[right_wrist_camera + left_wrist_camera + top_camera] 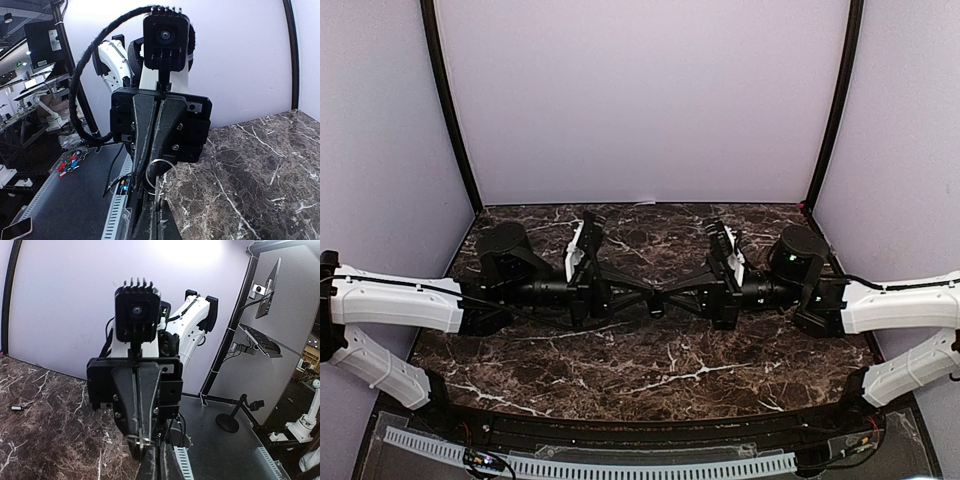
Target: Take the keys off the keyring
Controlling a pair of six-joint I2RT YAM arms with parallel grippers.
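Over the middle of a dark brown, white-veined marble bench (650, 385), two black-and-white robot arms met tip to tip, both held off the surface. Pale lilac walls (640, 100) closed in the scene on three sides.

At far left, the left arm (400, 300) reached in from the side, its white shell giving way to black joints. Seen from the left wrist, a tiny dark oblong key with a silvery glint (17, 408) lay alone on the bench at the left edge of that view, well apart from both arms.

Just left of centre, the slim black tapered left fingers (638, 291) were clenched together. From the right wrist they faced the camera, and a thin silver wire keyring (173, 167) looped out from their tips, so they were grasping the keyring in mid-air.

A narrow silvery strip (157, 187) dropped from the ring towards the bottom of that view. It may have been another key, but it was too small to tell.

Just right of centre, the matching black right fingers (678, 291) were pressed fully shut, tips touching the same spot. Whether they pinched the ring's wire or the strip could not be told.

At far right, the right arm (900, 305) stretched back to the side, mirroring the left.
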